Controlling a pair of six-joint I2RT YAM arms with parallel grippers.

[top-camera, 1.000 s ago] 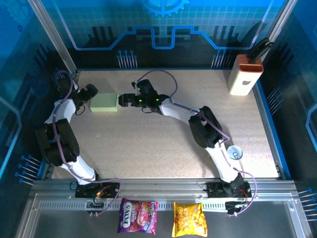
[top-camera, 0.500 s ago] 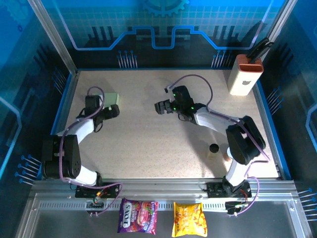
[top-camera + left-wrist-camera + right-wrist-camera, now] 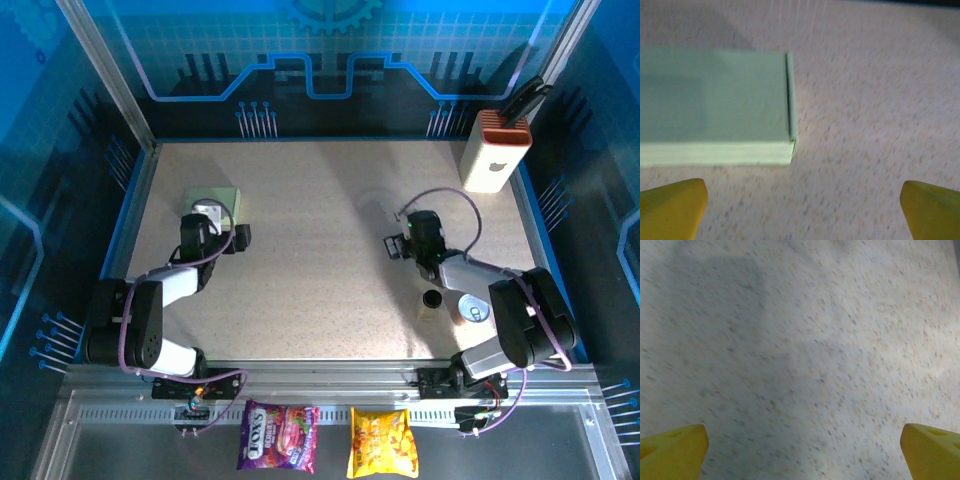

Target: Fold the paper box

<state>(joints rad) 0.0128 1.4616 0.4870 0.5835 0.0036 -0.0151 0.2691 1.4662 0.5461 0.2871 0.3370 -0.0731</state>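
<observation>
**Top view of the work cell.** The speckled tabletop is seen from above.

- **Paper box:** the paper box, a pale green rectangle, lies near the left edge, toward the far-left corner.
- **Left gripper:** the left gripper sits at the box's near side and overlaps it from this angle.
- **Right gripper:** the right gripper hangs over bare surface right of centre, well apart from the box.
- **Near-right corner:** a silver can stands here, with a small dark-topped cup just beside it.
- **Far-right corner:** a white block with an orange ribbed top occupies this corner.
- **Beyond the near edge:** two snack packets lie on the ledge.
</observation>
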